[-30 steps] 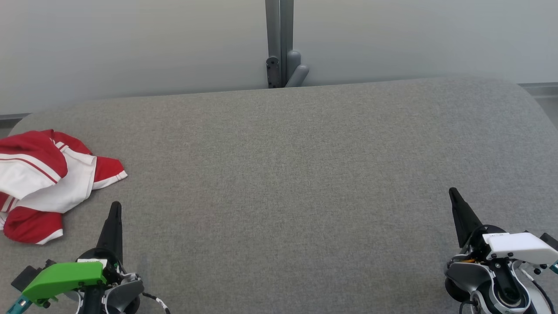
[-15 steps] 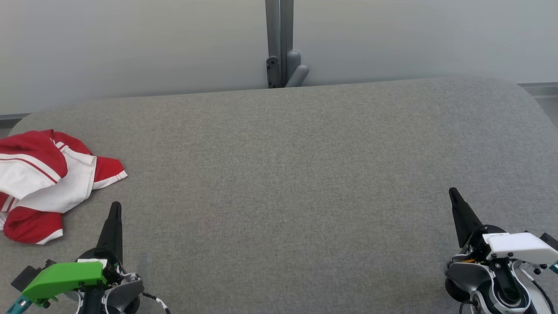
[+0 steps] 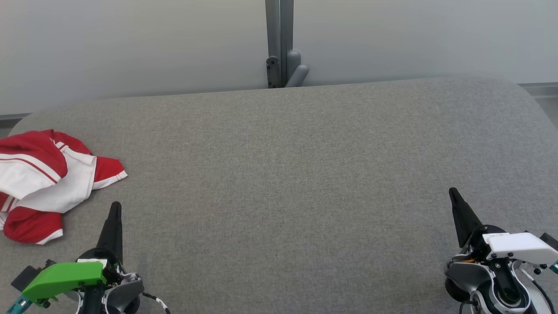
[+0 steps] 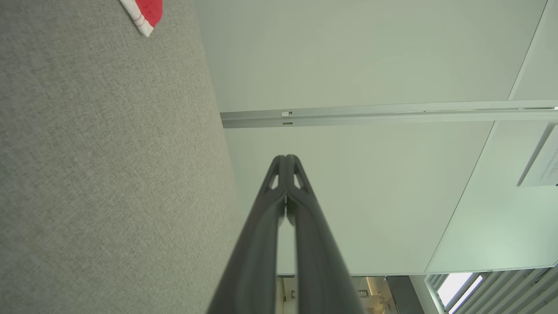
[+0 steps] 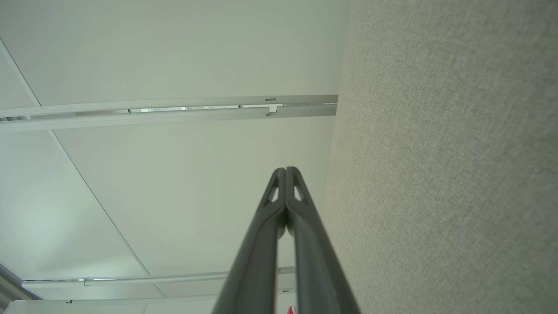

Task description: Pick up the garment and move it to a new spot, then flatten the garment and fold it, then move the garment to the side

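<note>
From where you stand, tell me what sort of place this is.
Probably an office or lab test bay: a grey fabric-covered table, pale partition panels joined by a metal post, and a crumpled red-and-white garment.

An office-like test room is suggested: pale partition panels (image 3: 130,43) are joined by a grey metal post (image 3: 279,39) at the far side, a fabric-covered table (image 3: 283,174) is set before them, and slatted blinds (image 4: 514,283) are seen.

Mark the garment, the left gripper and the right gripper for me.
garment (image 3: 56,189), head view, on its white middle panel.
left gripper (image 3: 115,205), head view, at its closed fingertips.
right gripper (image 3: 452,191), head view, at its closed fingertips.
</note>
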Robot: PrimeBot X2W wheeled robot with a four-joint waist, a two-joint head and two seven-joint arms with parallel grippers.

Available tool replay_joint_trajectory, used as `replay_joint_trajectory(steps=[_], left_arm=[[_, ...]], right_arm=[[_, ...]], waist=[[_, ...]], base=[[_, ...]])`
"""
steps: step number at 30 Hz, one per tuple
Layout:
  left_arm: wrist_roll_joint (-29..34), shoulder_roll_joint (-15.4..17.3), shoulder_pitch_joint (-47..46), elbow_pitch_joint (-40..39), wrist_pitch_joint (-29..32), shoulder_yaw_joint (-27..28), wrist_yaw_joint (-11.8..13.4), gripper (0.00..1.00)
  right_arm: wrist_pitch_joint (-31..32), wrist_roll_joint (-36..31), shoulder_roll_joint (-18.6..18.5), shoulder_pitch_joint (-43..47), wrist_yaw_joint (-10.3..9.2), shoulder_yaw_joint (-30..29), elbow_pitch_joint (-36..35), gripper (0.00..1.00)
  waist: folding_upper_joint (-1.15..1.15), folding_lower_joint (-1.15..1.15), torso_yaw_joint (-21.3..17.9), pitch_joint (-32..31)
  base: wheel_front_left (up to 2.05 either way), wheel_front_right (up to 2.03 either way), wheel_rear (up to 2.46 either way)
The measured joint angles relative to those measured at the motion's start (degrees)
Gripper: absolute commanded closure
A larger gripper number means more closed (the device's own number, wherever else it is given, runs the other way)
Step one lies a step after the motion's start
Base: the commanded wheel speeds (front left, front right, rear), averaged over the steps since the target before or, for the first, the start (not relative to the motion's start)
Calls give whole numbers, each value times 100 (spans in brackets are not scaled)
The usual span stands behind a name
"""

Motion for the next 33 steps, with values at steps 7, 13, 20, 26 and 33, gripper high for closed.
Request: replay_joint_trajectory(steps=[7, 13, 20, 26, 33], left_arm=[[0, 0, 0, 0, 0, 0, 0, 100], [0, 0, 0, 0, 0, 0, 0, 100], [0, 0, 0, 0, 0, 0, 0, 100], [0, 0, 0, 0, 0, 0, 0, 100], [0, 0, 0, 0, 0, 0, 0, 100]], right_arm=[[0, 0, 0, 0, 0, 0, 0, 100], [0, 0, 0, 0, 0, 0, 0, 100], [0, 0, 0, 0, 0, 0, 0, 100], [0, 0, 0, 0, 0, 0, 0, 100], [0, 0, 0, 0, 0, 0, 0, 100]], waist=[[0, 0, 0, 0], [0, 0, 0, 0], [0, 0, 0, 0], [0, 0, 0, 0], [0, 0, 0, 0]], base=[[0, 0, 0], [0, 0, 0], [0, 0, 0], [0, 0, 0], [0, 0, 0]])
